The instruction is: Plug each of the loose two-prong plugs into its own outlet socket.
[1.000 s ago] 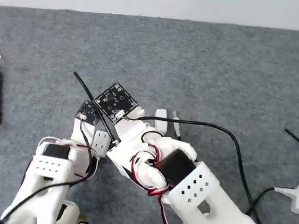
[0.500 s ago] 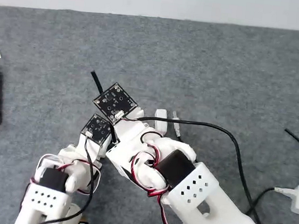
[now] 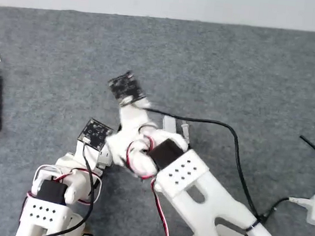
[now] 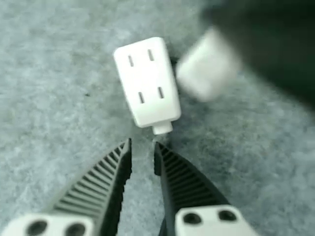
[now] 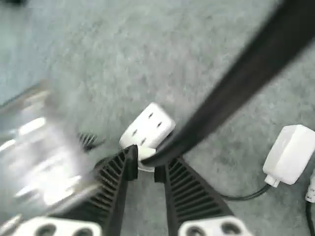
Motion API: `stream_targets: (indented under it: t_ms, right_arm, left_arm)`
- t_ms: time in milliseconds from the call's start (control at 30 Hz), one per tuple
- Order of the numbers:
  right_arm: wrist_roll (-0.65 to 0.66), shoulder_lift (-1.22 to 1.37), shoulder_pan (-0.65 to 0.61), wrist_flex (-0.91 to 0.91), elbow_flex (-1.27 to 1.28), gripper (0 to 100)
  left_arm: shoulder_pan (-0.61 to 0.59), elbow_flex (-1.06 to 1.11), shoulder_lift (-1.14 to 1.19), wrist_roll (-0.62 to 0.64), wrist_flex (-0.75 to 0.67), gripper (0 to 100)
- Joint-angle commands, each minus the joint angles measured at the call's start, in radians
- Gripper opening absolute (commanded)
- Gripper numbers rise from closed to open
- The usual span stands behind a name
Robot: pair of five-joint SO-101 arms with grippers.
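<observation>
White outlet (image 4: 147, 81) awaits insertion: right gripper (image 5: 145, 158) pinches a corded plug (image 5: 143, 153), alignment seems next; left gripper (image 4: 142, 147) slightly parted, empty.

Soft, even light (faint shadows)

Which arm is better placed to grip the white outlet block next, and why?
Left, probably: the left gripper is slightly open just short of the outlet block, lined up on it, while a black cable lies across the right gripper.
</observation>
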Motion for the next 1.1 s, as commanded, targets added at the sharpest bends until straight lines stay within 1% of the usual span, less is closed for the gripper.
stream_targets:
  t_ms: [0, 67, 167, 267, 433, 500, 633, 767, 933, 1067]
  right_arm:
    - [-0.109, 0.01, 0.018, -0.09, -0.009, 0.8]
    - [-0.146, 0.01, 0.019, -0.099, -0.009, 0.8]
    - [-0.21, 0.03, 0.019, -0.101, -0.012, 0.8]
    - [-0.222, 0.093, 0.018, -0.148, -0.015, 0.8]
    - [-0.224, 0.179, 0.016, -0.217, -0.017, 0.8]
    - [-0.224, 0.189, 0.016, -0.225, -0.017, 0.8]
    - [-0.23, 0.191, 0.016, -0.225, -0.017, 0.8]
    - [-0.272, 0.205, 0.016, -0.225, -0.017, 0.8]
    - [-0.368, 0.208, 0.018, -0.225, -0.017, 0.8]
    - [-0.382, 0.209, 0.018, -0.225, -0.017, 0.8]
  left_arm:
    - [-0.104, -0.038, -0.017, 0.051, -0.048, 2]
    - [-0.172, -0.05, -0.017, 0.098, -0.084, 2]
    - [-0.241, -0.076, -0.017, 0.127, -0.097, 2]
    - [-0.293, -0.105, -0.017, 0.181, -0.097, 2]
    - [-0.387, -0.136, -0.012, 0.275, -0.092, 11]
    - [-0.391, -0.139, -0.011, 0.307, -0.092, 12]
    - [-0.39, -0.147, -0.008, 0.308, -0.092, 8]
    - [-0.39, -0.147, -0.008, 0.308, -0.097, 8]
    - [-0.39, -0.147, -0.008, 0.311, -0.098, 8]
    - [-0.391, -0.147, -0.006, 0.316, -0.106, 8]
